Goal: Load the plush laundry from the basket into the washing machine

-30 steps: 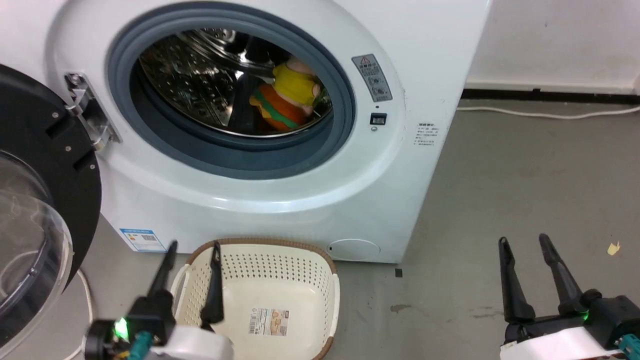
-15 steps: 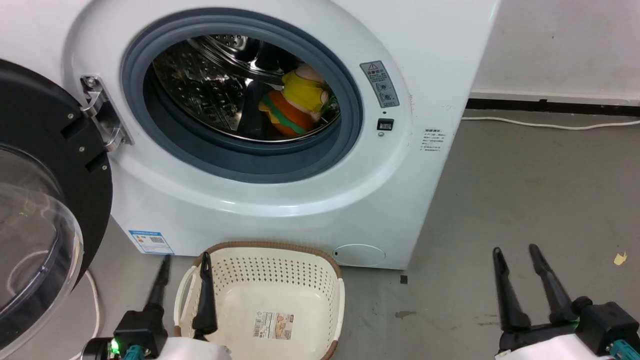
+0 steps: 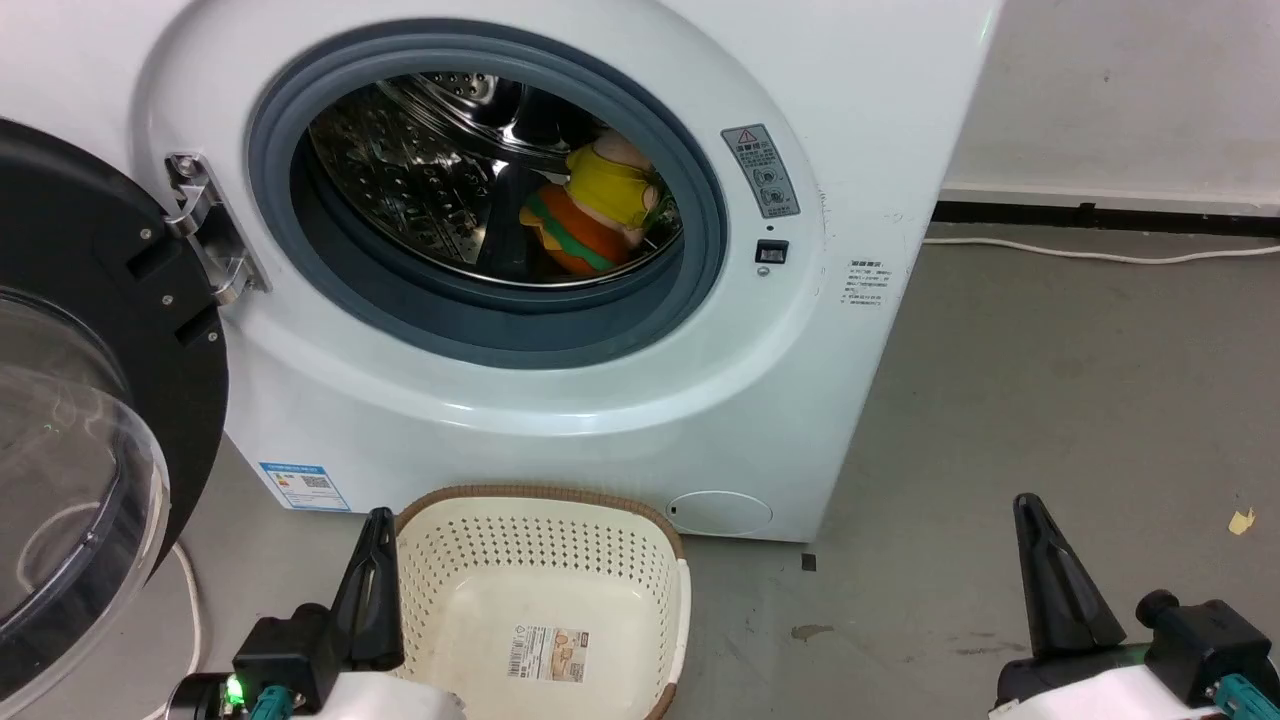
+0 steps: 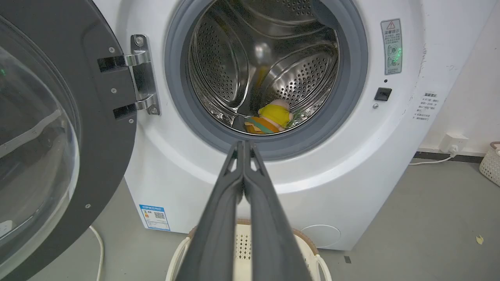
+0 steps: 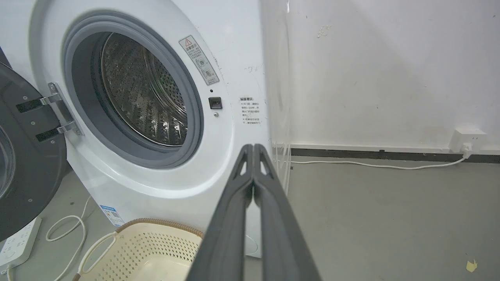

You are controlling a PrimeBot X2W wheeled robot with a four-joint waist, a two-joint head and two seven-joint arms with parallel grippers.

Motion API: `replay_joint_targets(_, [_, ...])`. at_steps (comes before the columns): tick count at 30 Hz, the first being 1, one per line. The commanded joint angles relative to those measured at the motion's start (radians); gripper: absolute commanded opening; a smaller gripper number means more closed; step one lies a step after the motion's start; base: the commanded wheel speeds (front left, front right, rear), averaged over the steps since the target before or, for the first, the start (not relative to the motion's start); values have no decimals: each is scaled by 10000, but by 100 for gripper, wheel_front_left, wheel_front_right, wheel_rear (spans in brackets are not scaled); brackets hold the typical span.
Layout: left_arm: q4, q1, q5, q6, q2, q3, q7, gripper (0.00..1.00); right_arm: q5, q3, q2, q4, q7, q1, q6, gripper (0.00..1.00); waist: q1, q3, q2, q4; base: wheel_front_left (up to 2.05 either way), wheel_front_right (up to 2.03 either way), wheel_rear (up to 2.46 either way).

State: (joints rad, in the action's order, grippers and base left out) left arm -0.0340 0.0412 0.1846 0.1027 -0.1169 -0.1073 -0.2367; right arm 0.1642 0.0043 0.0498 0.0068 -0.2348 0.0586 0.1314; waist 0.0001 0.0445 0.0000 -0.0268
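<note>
Left gripper [image 3: 376, 535]: fingers just snapped together, holding nothing. Basket [image 3: 540, 492] just right of it, no laundry inside. Stuffed toy [image 3: 595, 215] ahead and above, inside washer [image 3: 560, 410] drum. Right gripper [image 3: 1032, 515], far right: also just closed, empty. Judgement: loading done, arms parking.

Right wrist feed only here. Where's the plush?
Observer: The plush lies low in the drum, inside the seal.
Operator: Anything left in the basket?
Observer: No laundry. The basket holds just a printed label on its bottom.
Operator: Left gripper?
Observer: Left gripper is shut on nothing, aimed at the washer opening.
</note>
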Motion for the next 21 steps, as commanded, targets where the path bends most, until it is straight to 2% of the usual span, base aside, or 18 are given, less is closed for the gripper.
replay_joint_targets(1, [29, -38, -95, -22, 16, 53, 63, 0, -76, -4, 0, -5, 34, -56, -1, 0, 0, -5, 0, 3, 0, 0, 0])
replay_joint_targets(21, [84, -104, -405, -200, 131, 234, 472, 0, -354, -11, 1, -16, 444, -150, -2, 0, 0, -83, 0, 50, 0, 0, 0])
